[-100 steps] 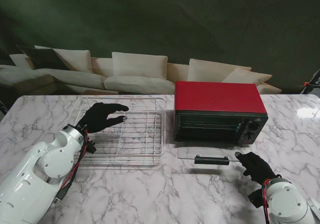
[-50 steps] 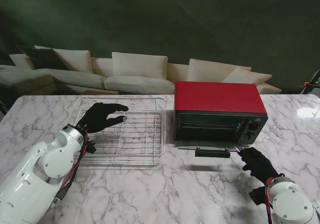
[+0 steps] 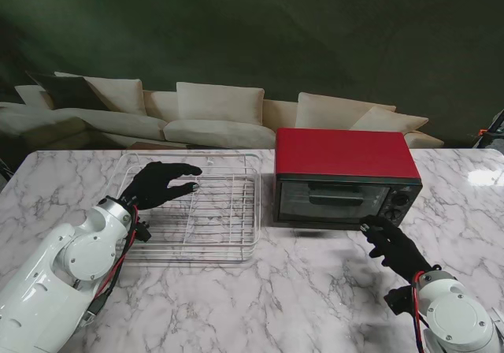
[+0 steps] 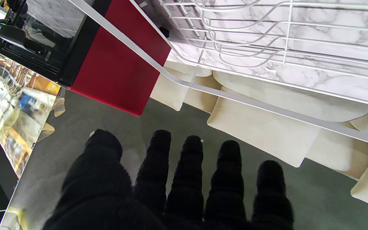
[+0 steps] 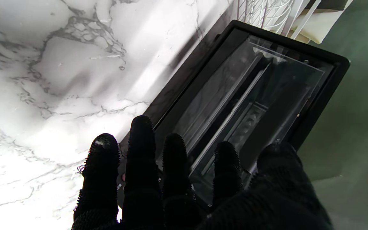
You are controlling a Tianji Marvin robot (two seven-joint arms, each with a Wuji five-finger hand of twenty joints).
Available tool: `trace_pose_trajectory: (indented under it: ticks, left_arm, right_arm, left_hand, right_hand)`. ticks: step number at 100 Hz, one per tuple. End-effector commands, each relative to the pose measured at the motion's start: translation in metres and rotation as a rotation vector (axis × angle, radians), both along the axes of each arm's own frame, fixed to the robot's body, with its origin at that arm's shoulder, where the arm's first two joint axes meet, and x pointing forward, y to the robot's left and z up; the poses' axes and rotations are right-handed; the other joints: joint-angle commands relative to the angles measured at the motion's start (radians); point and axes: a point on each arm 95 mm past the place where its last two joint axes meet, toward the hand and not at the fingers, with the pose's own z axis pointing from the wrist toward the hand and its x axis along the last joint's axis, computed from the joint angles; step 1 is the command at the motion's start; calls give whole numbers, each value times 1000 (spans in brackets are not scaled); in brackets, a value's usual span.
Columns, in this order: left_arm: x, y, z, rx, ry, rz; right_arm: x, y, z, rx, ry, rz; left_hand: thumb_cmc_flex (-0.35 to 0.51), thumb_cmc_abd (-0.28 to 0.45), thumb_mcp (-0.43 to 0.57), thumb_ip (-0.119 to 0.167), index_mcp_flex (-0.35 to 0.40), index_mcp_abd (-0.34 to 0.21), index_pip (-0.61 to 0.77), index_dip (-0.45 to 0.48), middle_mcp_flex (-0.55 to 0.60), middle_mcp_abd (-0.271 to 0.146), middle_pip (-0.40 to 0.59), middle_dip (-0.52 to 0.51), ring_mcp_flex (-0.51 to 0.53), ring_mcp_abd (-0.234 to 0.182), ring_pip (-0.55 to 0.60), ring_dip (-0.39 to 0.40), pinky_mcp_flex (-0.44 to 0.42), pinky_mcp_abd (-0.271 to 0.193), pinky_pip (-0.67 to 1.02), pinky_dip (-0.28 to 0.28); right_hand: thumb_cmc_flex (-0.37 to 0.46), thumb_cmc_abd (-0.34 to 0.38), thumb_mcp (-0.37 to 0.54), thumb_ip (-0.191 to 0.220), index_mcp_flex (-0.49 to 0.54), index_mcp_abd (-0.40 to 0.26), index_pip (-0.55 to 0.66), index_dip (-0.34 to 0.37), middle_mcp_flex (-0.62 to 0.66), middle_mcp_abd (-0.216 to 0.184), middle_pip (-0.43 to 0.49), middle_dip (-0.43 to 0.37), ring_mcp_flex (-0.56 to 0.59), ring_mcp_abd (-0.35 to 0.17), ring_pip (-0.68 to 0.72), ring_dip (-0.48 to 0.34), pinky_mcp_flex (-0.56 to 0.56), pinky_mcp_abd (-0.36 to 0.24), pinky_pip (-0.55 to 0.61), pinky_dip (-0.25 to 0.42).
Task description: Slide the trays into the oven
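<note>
The oven (image 3: 346, 178), red-topped with a black front, stands on the marble table (image 3: 260, 298) at about 2 o'clock from table centre. Its glass door (image 3: 331, 202) is raised against the front, covering the cavity; rails are dimly visible behind the glass in the right wrist view, but whether a tray sits inside cannot be told.

The wire rack (image 3: 201, 207) lies flat on the table at 10 o'clock, just beside the oven's left side. No item can be made out resting in it.

The left hand (image 3: 161, 182) hovers over the rack's left portion, fingers (image 4: 190, 172) extended and spread, holding nothing.

The right hand (image 3: 391, 245) is at 4 o'clock, at the door's lower right corner. Its fingers (image 5: 141, 143) are extended and slightly apart against the door face, enclosing nothing.

A sofa (image 3: 220, 117) stands beyond the table at 12 o'clock.
</note>
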Motion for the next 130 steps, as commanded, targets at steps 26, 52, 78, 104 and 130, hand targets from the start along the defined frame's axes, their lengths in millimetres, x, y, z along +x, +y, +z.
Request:
trace_pose_trajectory:
  ticks: [26,52,78,104,130]
  left_arm:
    - [0,0,-3,2,12,-3]
    - [-2,0,6,-8,-13,-13]
    - [-12,-5,40,-60,-124,-39]
    - [-38,-24,64,-195,-291,-79]
    - [-56,-52,52,-329,-350,-97]
  right_arm:
    - [-5,1,5,-19,-23,9]
    - [-18,3,34,-86,-145,27]
    - [-21,25,84,-164,-396,121]
    - [-10,68,117,-145,-685,249]
    - [11,101,112,38,-807,303]
  left_hand:
    - [16,44,-28,-13,17,13,10,7,20,-2,6,10,15,1,13,11,-12,16,-14,8]
    - [5,52,-31,-16,19,12,11,8,16,0,5,9,13,-2,12,10,-10,16,-12,9]
    - [-5,59,-30,-18,20,15,11,9,15,3,4,11,14,-3,14,12,-1,18,2,18]
    - [-7,68,-30,-18,9,12,14,14,-9,2,10,20,19,-12,26,24,10,7,58,42]
    - [0,78,-29,-12,13,24,34,26,3,1,53,48,49,-20,67,64,19,-12,158,62]
  right_hand:
    - [-1,-18,-17,1,-12,-52,1,-26,0,-22,-1,7,-19,-14,-11,8,-21,10,-14,3]
    - [-38,-60,-6,9,70,-11,8,-25,-17,-20,-104,-60,-53,-17,-162,-68,-67,26,-92,-19]
    - [-71,-103,20,18,208,19,-37,-57,33,-48,-249,-220,-54,-38,-437,-224,-113,51,-295,-153]
    - [-116,-122,22,16,268,-26,-43,-85,113,-108,-307,-279,-19,-68,-520,-269,-106,59,-345,-200]
    - [-134,-137,28,17,282,-48,-30,-87,161,-135,-308,-285,8,-89,-534,-281,-81,63,-343,-211]
